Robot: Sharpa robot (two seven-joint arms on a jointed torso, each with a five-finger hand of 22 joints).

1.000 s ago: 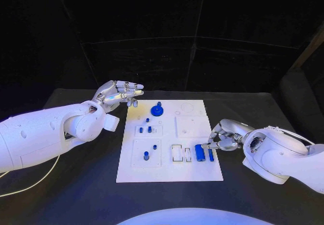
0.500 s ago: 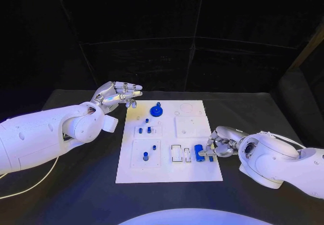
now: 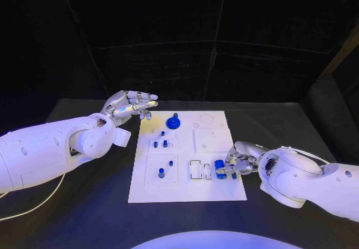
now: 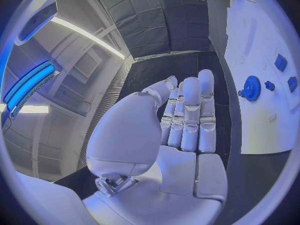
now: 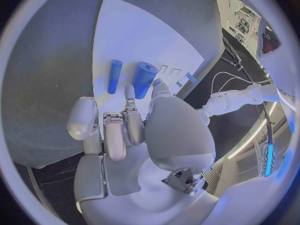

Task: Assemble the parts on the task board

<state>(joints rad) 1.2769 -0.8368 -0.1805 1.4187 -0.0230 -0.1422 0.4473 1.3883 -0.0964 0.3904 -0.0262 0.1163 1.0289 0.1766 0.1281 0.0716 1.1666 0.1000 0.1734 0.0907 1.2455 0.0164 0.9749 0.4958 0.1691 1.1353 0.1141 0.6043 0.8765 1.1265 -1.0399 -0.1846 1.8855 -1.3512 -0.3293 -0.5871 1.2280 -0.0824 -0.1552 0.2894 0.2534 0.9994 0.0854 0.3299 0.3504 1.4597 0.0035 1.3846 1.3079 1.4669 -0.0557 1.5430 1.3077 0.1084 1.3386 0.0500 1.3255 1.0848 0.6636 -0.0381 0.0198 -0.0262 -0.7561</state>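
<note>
The black desk (image 3: 90, 207) carries the flat white rectangular task board (image 3: 189, 193) at its middle, long side running from near edge to far edge. The left robot hand (image 3: 133, 106), silver and many-fingered, hangs just off the board's far left corner; the left wrist view shows its fingers (image 4: 190, 115) straight, close together and empty, which the head view leaves unclear. That wrist view also catches the toothed rim of the round blue gear part (image 4: 252, 88), seen in the head view (image 3: 174, 122) near the board's far edge.

The right robot hand (image 3: 240, 157) sits at the board's right edge, fingers curled down by two blue cylinders. The right wrist view separates them: a thick blue cylinder (image 5: 144, 79) and a thin blue rod (image 5: 114, 76) lie side by side, apart, on the white surface, with fingertips (image 5: 129, 91) at the near end of the thick one; whether they grip it I cannot tell. In the head view the thick cylinder (image 3: 220, 169) is partly hidden by the hand.

Small blue pegs (image 3: 162, 143) stand in the board's left-hand recesses. No writing can be read on the board.
</note>
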